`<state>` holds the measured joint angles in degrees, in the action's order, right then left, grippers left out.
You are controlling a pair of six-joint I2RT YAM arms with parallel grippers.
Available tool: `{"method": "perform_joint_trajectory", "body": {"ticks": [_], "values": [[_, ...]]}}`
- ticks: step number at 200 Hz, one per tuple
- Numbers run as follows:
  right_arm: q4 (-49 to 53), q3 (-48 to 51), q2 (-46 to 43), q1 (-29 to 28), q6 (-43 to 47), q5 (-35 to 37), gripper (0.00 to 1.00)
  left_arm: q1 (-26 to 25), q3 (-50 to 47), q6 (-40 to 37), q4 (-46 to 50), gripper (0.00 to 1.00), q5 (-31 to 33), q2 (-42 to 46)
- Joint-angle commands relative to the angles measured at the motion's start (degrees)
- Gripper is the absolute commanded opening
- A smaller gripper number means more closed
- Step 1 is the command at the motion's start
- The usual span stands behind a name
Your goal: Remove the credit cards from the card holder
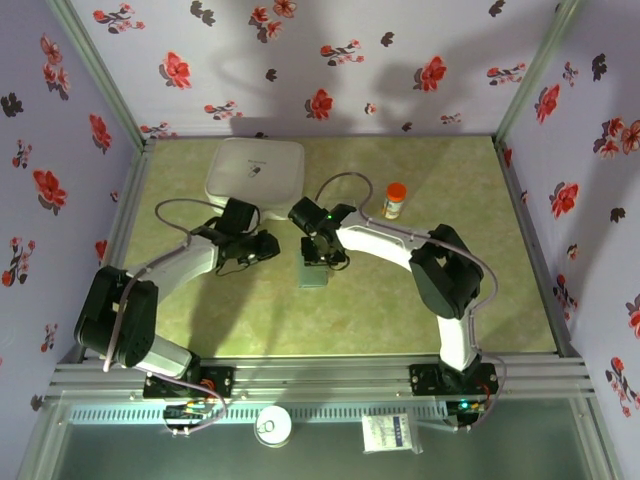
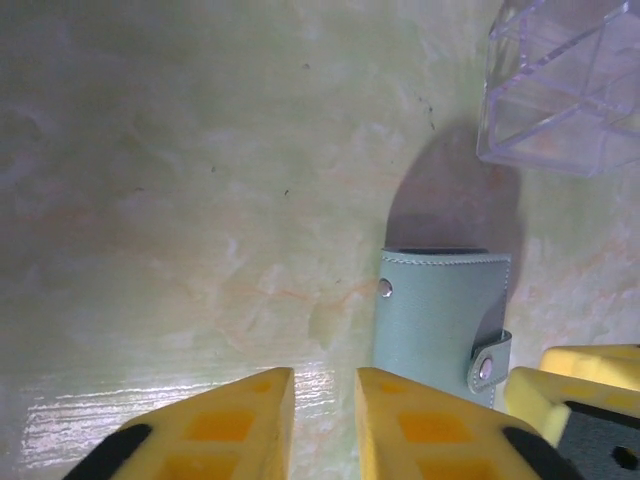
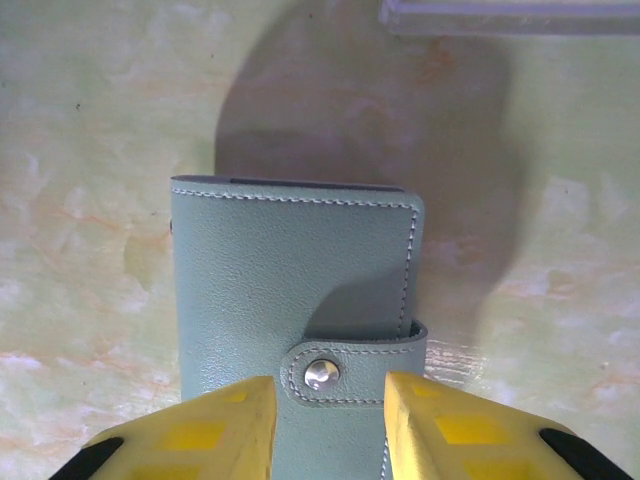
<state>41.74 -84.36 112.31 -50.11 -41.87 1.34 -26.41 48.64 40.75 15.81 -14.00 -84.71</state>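
Poising the right claw (image 3: pixel 330 420) low over the middle of the card holder (image 3: pixel 290 290), fingers apart and straddling the fastened strap (image 3: pixel 355 370), clamping nothing, probably lining up to pop the snap (image 3: pixel 320 375). Parking the left claw (image 2: pixel 325 420) just beside the holder's left side over bare desk (image 2: pixel 150 200), fingers drawn nearly together with a slim gap and nothing between them, likely readying to pin or steady the holder. Finding the holder lying flat and closed near the desk's middle, close to the clear tray (image 2: pixel 560 90), perhaps meant for the freed cards. Judging the credit cards to be tucked inside, with unsnapping needing to come first.
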Motion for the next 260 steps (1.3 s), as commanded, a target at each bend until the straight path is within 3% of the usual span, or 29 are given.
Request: {"method": "perform_joint_trajectory", "body": {"ticks": [1, 35, 147, 260], "values": [[2.99, -2.39, 2.36, -1.36, -1.98, 1.63, 0.34, 0.89, -1.31, -1.83, -2.68, 0.17, -2.91, 1.04], [4.09, -4.29, 4.42, -1.91, -2.30, 1.88, 0.33, 1.43, -2.75, -1.56, -5.35, 0.08, -4.38, 1.43], [4.35, -4.89, 9.16, -1.82, -1.02, 1.49, 0.33, 1.63, -2.58, -1.47, -7.29, 0.06, -8.72, -0.63], [-2.48, 3.24, 3.41, -0.89, -0.88, 0.32, 0.09, -4.45, 2.62, -0.01, -9.89, 0.00, -13.97, -10.97]]}}
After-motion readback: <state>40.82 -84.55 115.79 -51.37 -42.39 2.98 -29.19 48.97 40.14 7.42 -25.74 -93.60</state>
